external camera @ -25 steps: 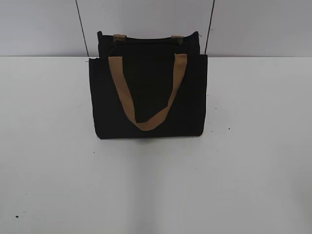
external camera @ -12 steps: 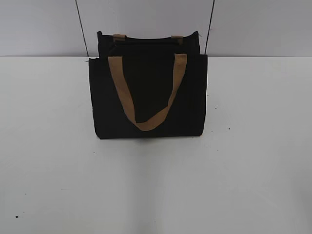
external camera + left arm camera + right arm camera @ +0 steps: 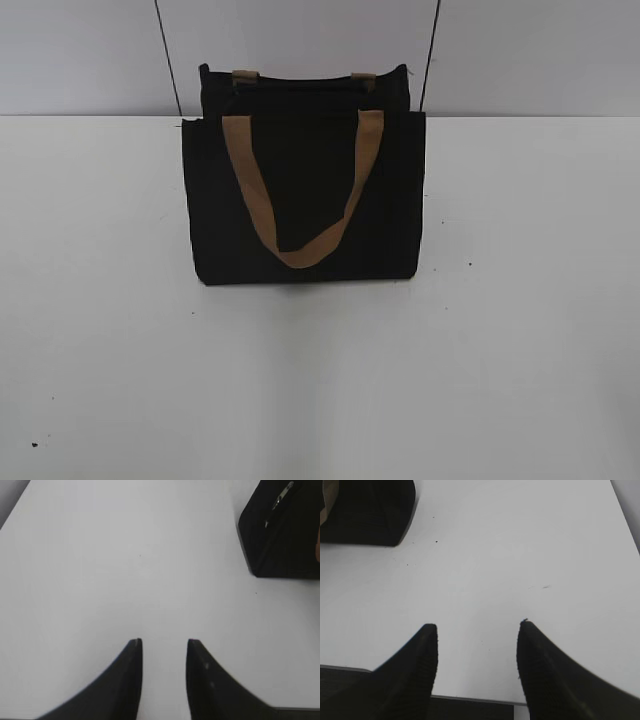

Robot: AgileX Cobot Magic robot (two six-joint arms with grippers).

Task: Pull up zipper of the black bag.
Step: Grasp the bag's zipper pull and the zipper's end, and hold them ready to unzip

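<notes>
You had the black bag (image 3: 303, 195) standing upright mid-table (image 3: 520, 330), contents hidden, its zipper (image 3: 280, 497) pull near one end, while left gripper (image 3: 164, 642) and right gripper (image 3: 477, 626) hovered parted, empty, well apart from it.

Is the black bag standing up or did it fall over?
Standing up. The black bag sits upright on the white table, its tan handle hanging down its front.

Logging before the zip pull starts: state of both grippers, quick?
Left gripper: open, holding nothing.
Right gripper: open, holding nothing.
</notes>
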